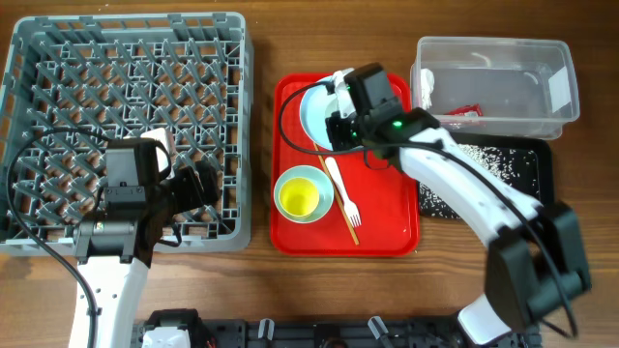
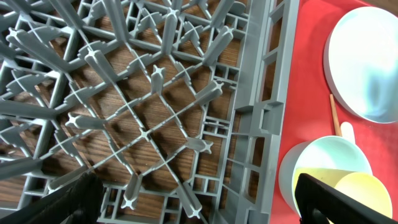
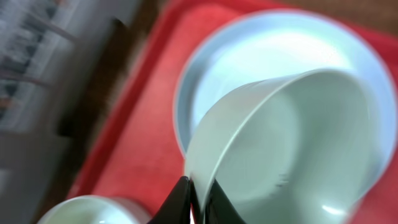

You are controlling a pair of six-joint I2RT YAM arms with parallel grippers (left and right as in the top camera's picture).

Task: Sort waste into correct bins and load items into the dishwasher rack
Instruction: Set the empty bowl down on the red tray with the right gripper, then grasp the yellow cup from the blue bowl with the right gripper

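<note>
- The right gripper point(image 3: 200, 188) is clamping the rim of the tilted bowl point(image 3: 292, 143), with its fingers point(image 3: 180, 202) sitting close together on either side of the thin wall. The right wrist view is showing this grip.
- That bowl is hanging over the plate point(image 3: 249, 43), which is lying at the far end of the red tray point(image 3: 143, 118). From overhead, the arm is hiding most of the bowl.
- The second bowl point(image 1: 327, 188) is sitting at the tray's near left corner and carrying the yellow cup point(image 1: 299, 198). The fork point(image 1: 340, 188) and chopstick point(image 1: 354, 234) are lying just beside it.
- The left gripper point(image 2: 193, 190) is hovering empty over the near right corner of the rack point(image 2: 143, 124), its jaws standing wide apart.
- Only the overhead view is showing the clear tub point(image 1: 493, 43) at the table's far right. It is holding the crumpled paper point(image 1: 426, 85) and red sachet point(image 1: 464, 110).
- The black tray point(image 1: 532, 169) is lying against the tub's near side, carrying the grains point(image 1: 484, 155).
</note>
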